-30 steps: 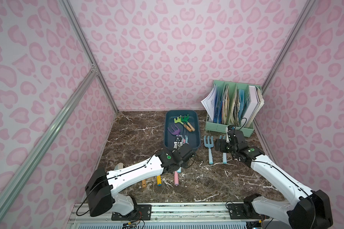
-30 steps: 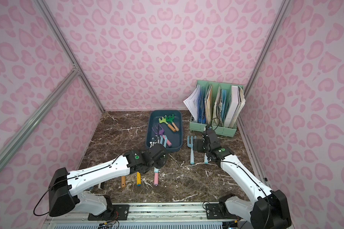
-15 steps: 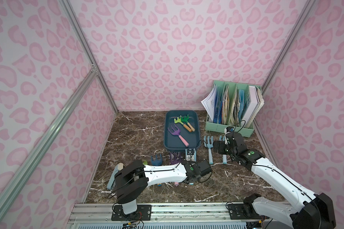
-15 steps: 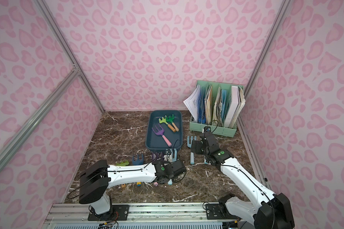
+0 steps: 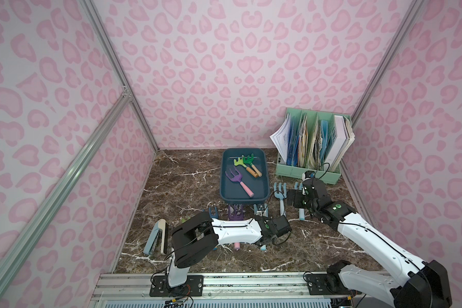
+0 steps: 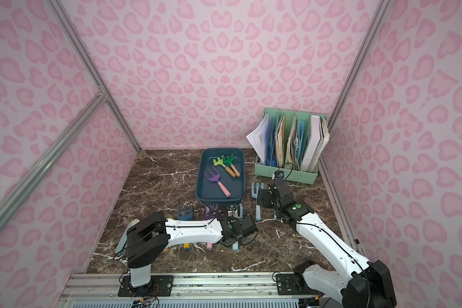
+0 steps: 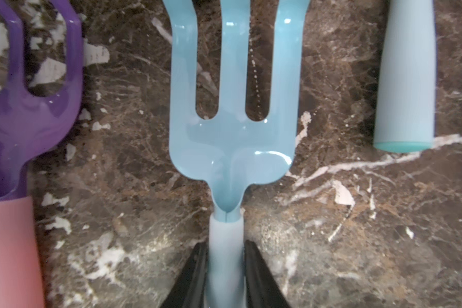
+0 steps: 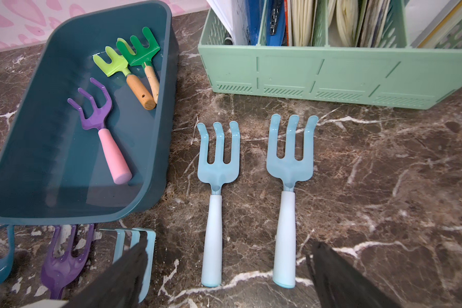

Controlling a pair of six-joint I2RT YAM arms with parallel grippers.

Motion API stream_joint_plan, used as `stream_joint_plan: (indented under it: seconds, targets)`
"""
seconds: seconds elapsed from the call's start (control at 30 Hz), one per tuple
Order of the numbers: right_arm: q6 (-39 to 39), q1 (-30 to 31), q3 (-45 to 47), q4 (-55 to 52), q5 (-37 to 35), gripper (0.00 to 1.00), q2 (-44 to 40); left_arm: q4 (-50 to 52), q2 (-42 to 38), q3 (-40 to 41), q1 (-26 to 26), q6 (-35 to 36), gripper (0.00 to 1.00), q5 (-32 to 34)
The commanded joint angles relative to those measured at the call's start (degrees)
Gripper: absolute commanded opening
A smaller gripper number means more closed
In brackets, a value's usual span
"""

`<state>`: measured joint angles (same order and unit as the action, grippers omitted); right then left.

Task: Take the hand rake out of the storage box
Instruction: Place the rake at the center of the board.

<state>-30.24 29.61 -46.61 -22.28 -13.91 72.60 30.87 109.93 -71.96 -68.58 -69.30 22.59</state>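
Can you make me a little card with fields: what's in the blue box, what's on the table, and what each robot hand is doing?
Box: three inside: purple rake, light green rake, dark green rake
Table: two pale blue rakes side by side beside the box
Left hand: fingers either side of the handle of a third pale blue rake, lying on the table
Right hand: open, empty

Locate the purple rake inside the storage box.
In both top views the purple rake lies diagonally in the storage box, nearer the robot than the two green rakes.
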Motion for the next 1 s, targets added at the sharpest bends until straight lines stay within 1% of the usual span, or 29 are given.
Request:
stream_joint_plan:
  seconds: [0.0, 0.03, 0.1, 0.2, 0.27, 0.3, 0.33, 0.37, 0.43, 0.47, 0.5, 0.53, 0.57, 0.6, 0.63, 0.67, 0.73, 0.8, 0.87, 0.97]
  targets:
    - [-0.3, 0.0, -0.2, 0.6, -0.9, 0.98, 0.6, 1.9, -1.1, 0.6, 0.1, -0.9, 0.4, 1.5]
    - [-0.3, 0.1, -0.2, 0.6, -0.9, 0.98, 0.7, 2.0, -1.3, 0.8, 0.0, -0.9, 0.41, 1.9]
    - [-0.4, 0.1, -0.2, 0.4, -1.1, 0.98, 0.7, 2.5, -1.2, 0.8, 0.1, -1.1, 0.49, 2.5]
    - [-0.5, 0.1, 0.1, 0.3, -1.5, 0.98, -0.1, 4.1, -1.7, 0.1, 0.0, -1.0, 0.5, 3.2]
    - [-0.6, 0.0, 0.2, 0.2, -2.1, 0.98, -0.8, 6.0, -4.6, -0.5, -0.4, 0.1, 0.55, 5.7]
    - [-0.6, 0.0, 0.3, 0.2, -2.1, 0.98, -1.2, 7.0, -6.4, -0.9, -0.7, 1.2, 0.61, 7.3]
    - [-0.6, -0.1, 0.5, 0.2, -2.3, 0.98, -1.5, 8.7, -8.7, -1.9, -0.7, 2.9, 0.73, 9.2]
    - [-0.6, -0.1, 0.5, 0.2, -2.4, 0.98, -1.7, 11.1, -11.0, -3.1, -0.8, 4.2, 0.79, 11.6]
    - [-0.4, -0.3, 0.6, 0.4, -2.5, 0.98, -1.8, 12.9, -15.4, -4.8, -0.3, 10.0, 0.93, 16.5]
    - [-0.4, -0.4, 0.6, 0.6, -2.4, 0.98, -1.8, 14.2, -17.4, -5.6, 0.9, 12.1, 0.97, 18.6]
    - [-0.1, -0.5, 0.6, 0.7, -2.3, 0.98, -1.8, 14.0, -19.1, -5.6, 2.8, 14.6, 0.98, 18.8]
    - [-0.1, -0.7, 0.6, 0.7, -2.5, 0.98, -1.6, 11.7, -20.5, -5.0, 5.9, 18.5, 0.98, 17.3]
    - [-0.1, -0.8, 0.6, 0.9, -2.7, 0.98, -1.5, 10.3, -21.5, -4.4, 9.7, 19.6, 0.96, 14.7]
    - [0.0, -0.9, 0.7, 1.2, -2.6, 0.98, -1.3, 8.1, -21.9, -3.5, 13.1, 21.0, 0.93, 11.8]
    - [0.2, -1.2, 0.7, 1.5, -2.5, 0.98, -1.0, 5.4, -21.3, -2.9, 17.0, 22.5, 0.85, 8.3]
    - [0.4, -1.4, 0.7, 1.7, -2.5, 0.98, -0.5, 5.0, -19.7, -3.7, 20.1, 22.0, 0.8, 6.2]
    - [0.6, -1.8, 0.6, 1.8, -2.7, 0.98, 0.5, 5.2, -14.8, -7.9, 23.5, 22.7, 0.7, 4.8]
    - [0.8, -2.2, 0.5, 1.8, -2.8, 0.98, 1.5, 6.0, -9.3, -13.8, 26.1, 22.7, 0.63, 3.4]
    - [1.1, -2.8, 0.3, 1.7, -2.8, 0.98, 2.1, 6.2, -2.7, -18.7, 28.8, 22.7, 0.56, 0.3]
    - [1.4, -3.6, 0.5, 2.0, -2.3, 0.98, 2.5, 6.0, 5.4, -24.0, 31.9, 21.6, 0.52, -3.9]
